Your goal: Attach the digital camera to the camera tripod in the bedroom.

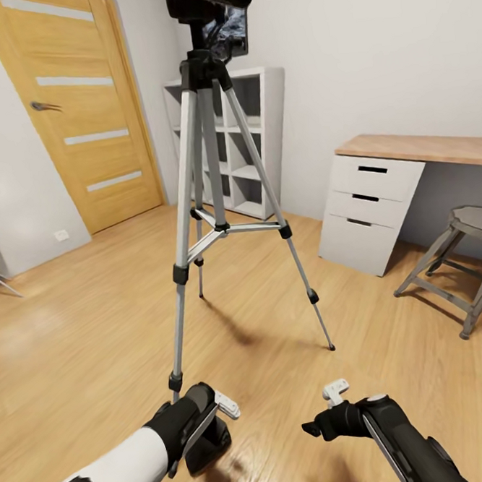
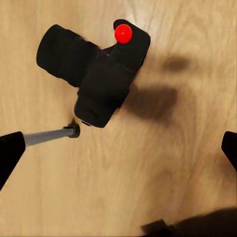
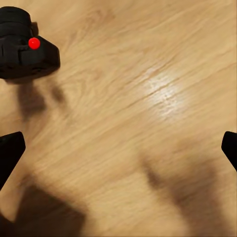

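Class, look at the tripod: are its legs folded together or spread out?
Spread. The camera tripod stands upright on the wooden floor, its three legs splayed apart and held by centre braces.

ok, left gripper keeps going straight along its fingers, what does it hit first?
Probably the digital camera lying on the wooden floor, beside a tripod foot. The left gripper is open above it with nothing in between, though the camera sits off the fingers' centre, so it might meet bare floor instead.

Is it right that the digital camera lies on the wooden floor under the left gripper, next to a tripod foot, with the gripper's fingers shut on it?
Not quite. The fingers are not shut on it: in the left wrist view the left gripper is open and apart from the digital camera. The rest holds: the camera lies on the wooden floor beside a foot of the camera tripod.
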